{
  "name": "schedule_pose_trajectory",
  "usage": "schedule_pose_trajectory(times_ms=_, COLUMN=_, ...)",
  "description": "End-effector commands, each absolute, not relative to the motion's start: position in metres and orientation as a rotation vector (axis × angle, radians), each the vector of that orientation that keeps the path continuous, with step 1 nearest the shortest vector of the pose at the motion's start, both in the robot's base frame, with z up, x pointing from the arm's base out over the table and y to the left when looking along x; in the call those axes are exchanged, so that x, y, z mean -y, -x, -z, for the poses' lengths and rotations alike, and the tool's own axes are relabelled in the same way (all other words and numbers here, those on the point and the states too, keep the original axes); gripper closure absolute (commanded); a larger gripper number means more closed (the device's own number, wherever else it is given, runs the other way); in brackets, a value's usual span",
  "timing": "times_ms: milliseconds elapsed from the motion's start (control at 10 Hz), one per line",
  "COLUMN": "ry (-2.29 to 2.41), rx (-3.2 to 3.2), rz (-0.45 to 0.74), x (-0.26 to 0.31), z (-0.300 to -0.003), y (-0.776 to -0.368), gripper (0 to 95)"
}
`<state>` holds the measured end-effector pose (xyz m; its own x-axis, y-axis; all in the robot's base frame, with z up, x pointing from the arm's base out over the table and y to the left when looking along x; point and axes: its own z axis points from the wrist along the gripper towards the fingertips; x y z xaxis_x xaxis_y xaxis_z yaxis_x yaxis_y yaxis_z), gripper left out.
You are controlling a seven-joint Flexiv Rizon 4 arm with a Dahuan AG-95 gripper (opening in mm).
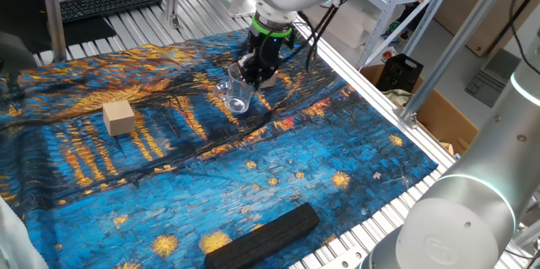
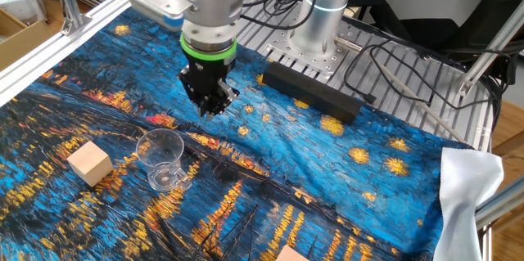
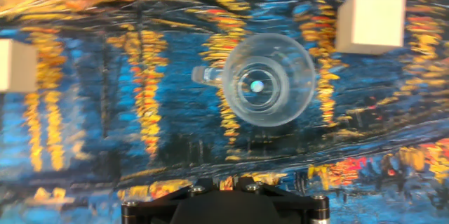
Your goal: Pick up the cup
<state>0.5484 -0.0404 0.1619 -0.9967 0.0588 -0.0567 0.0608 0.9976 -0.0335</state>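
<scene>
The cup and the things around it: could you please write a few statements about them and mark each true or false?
1. The cup stands upright on the painted cloth. True.
2. The gripper holds the cup off the table. False: it hangs above, apart from the cup.
3. A wooden cube sits near the cup. True.
4. The black block lies inside the cup. False: it lies apart on the cloth.
</scene>
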Motion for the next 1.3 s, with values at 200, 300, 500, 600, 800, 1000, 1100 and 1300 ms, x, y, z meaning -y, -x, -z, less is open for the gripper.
schedule_pose_trajectory(times_ms=200, ry=-0.016, rx=-3.106, rz=0.071, x=0.047, z=-0.155, y=-0.569, gripper=0.0)
schedule_pose_trajectory(times_ms=300, ry=-0.008, rx=-3.111, rz=0.072, x=0.049, z=-0.150, y=-0.575, gripper=0.0)
schedule_pose_trajectory(times_ms=500, ry=-0.005, rx=-3.126, rz=0.072, x=0.054, z=-0.147, y=-0.586, gripper=0.0)
schedule_pose_trajectory(times_ms=600, ry=-0.002, rx=-3.124, rz=0.073, x=0.059, z=-0.144, y=-0.594, gripper=0.0)
schedule_pose_trajectory(times_ms=800, ry=0.012, rx=-3.123, rz=0.063, x=0.068, z=-0.138, y=-0.604, gripper=0.0)
schedule_pose_trajectory(times_ms=1000, ry=0.024, rx=-3.122, rz=0.054, x=0.076, z=-0.136, y=-0.618, gripper=0.0)
schedule_pose_trajectory(times_ms=1100, ry=0.031, rx=-3.122, rz=0.050, x=0.080, z=-0.134, y=-0.623, gripper=0.0)
schedule_pose_trajectory(times_ms=1300, ry=0.022, rx=-3.122, rz=0.022, x=0.085, z=-0.128, y=-0.630, gripper=0.0)
